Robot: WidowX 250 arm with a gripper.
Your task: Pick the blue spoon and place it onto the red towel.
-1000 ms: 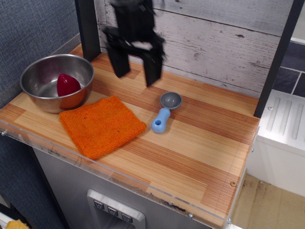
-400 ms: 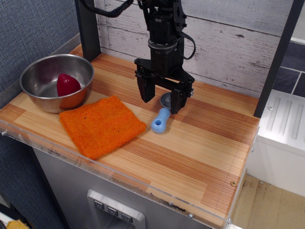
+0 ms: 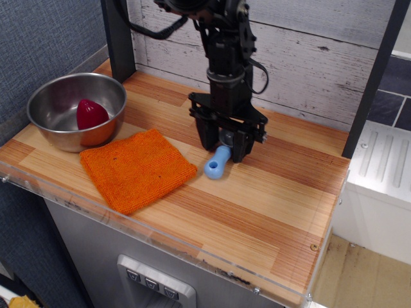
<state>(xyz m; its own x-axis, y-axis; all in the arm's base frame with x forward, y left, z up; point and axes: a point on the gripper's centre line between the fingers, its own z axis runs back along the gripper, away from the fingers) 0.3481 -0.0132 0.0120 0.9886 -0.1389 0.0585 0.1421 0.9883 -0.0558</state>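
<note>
Steel bowl (image 3: 76, 110) far left with dark-red object (image 3: 90, 114) inside. Red towel (image 3: 137, 168) flat on counter (image 3: 270, 199), just beside bowl. Blue spoon (image 3: 217, 163) right of towel, handle end poking out below gripper (image 3: 223, 144). Gripper low over spoon, jaws spread either side, not yet pinching. Grasp step; next likely needs closing, lifting, carrying left to towel.

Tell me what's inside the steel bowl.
The round steel bowl holds one small dark-red rounded object resting against its bottom. The near wall hides part of the floor, so anything there is unseen.
</note>
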